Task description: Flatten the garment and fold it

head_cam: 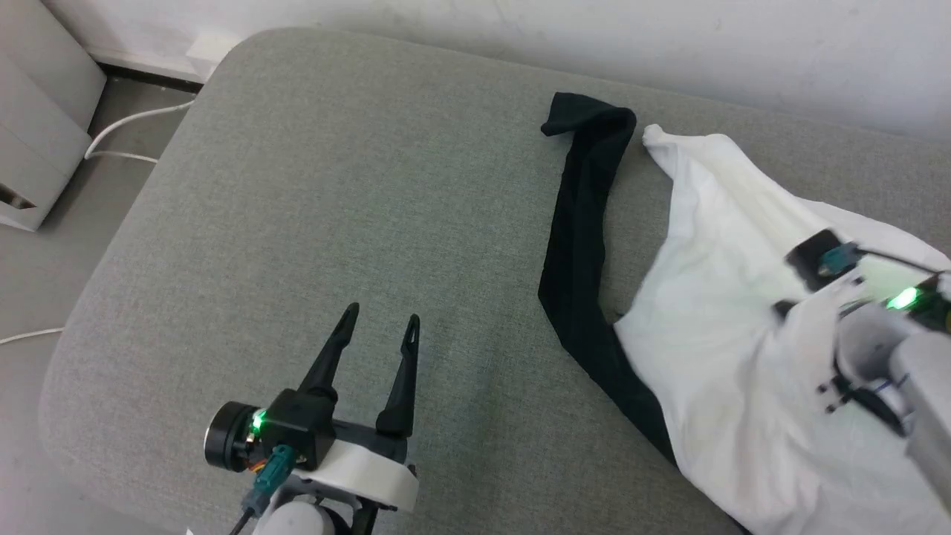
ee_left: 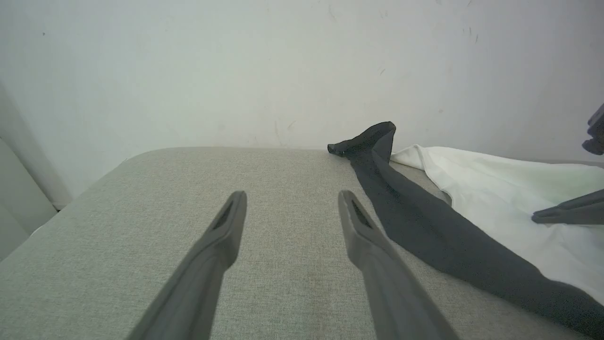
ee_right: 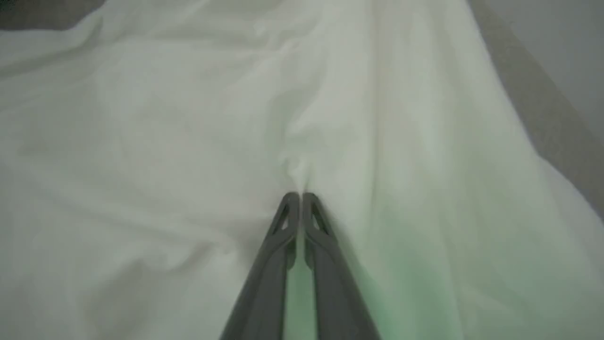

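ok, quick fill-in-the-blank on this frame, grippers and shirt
1. The right gripper is ____ on white fabric of the garment.
2. The left gripper, over the grey cushion, has its jaws ____.
3. The garment's outstretched sleeve is ____ in colour.
Missing words: shut; open; black.

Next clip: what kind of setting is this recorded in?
Likely an indoor room, home-like or a lab mock-up: a grey upholstered cushion against a white wall, a white cable on the floor beside it, the garment lying on top.
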You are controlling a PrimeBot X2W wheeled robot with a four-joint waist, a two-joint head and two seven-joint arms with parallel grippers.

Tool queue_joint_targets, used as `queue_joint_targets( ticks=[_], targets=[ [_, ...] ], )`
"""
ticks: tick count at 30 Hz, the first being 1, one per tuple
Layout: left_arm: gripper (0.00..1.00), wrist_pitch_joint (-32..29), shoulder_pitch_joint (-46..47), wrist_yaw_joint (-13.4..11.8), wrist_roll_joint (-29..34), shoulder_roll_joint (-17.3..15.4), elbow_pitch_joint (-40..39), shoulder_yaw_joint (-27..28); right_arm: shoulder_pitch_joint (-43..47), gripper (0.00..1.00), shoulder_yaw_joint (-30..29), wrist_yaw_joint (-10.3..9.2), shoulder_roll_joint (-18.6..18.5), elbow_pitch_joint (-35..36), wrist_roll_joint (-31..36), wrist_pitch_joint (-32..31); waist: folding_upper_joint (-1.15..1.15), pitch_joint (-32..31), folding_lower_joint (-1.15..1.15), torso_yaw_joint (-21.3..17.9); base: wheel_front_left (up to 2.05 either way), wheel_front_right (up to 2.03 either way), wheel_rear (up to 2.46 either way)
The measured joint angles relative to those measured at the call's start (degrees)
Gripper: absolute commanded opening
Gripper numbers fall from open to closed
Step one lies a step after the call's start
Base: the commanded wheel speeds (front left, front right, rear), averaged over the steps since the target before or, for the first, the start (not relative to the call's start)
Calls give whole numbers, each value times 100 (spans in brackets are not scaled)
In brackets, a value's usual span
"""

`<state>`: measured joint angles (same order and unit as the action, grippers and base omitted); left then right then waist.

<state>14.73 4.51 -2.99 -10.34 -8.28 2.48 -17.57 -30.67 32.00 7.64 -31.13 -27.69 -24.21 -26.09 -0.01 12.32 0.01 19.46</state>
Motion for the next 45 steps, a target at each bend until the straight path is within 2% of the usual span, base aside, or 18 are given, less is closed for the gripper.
queue_joint_targets(
  ticks=[5,8,12,17,18,19,25,32,36,38,42,45],
  targets=[
    [100,0,21,143,100,112,36,10,-432,0,-543,-2,-248,-541,450,403,0,72,0,-34,0,0,0],
    [100,0,68,202,137,177,53,25,-780,0,-808,-2,-278,-789,827,591,0,124,0,-47,0,0,0],
    [100,0,117,286,152,248,55,58,-1043,0,-895,-2,-226,-1146,1162,834,0,214,0,-55,0,0,0],
    [100,-1,190,396,194,291,116,96,-1144,0,-812,-2,27,-1734,1455,1202,0,304,0,-112,0,0,0],
    [100,-1,190,408,208,300,135,94,-1164,4,-823,-2,89,-1875,1518,1274,0,308,0,-138,0,0,0],
    [100,-1,192,446,241,308,146,91,-1177,100,-849,-2,163,-1997,1541,1368,0,306,0,-170,0,0,0],
    [100,-1,207,604,348,321,176,49,-1226,100,-1000,-2,622,-2109,1430,2397,0,203,-1,-434,0,0,0],
    [100,0,204,758,371,238,570,-60,-797,100,-1278,-2,805,-1171,864,3602,0,-48,-2,-901,0,0,0],
    [100,-346,252,905,319,140,914,-321,-62,100,-1884,-3,955,-297,591,3896,1,-166,-2,-1247,0,0,0],
    [100,-634,351,955,276,64,1037,-524,392,100,-2413,-3,1113,159,591,3961,1,-207,-2,-1424,0,0,0],
    [100,-1249,684,1002,120,-27,1252,-800,1275,100,-3346,-5,1626,1066,726,3998,1,-236,-2,-1792,0,0,0],
    [100,-1607,1035,1003,64,-99,1434,-899,1794,100,-3707,-9,2072,1633,883,3885,1,-211,-2,-2058,0,0,0]
  ],
)
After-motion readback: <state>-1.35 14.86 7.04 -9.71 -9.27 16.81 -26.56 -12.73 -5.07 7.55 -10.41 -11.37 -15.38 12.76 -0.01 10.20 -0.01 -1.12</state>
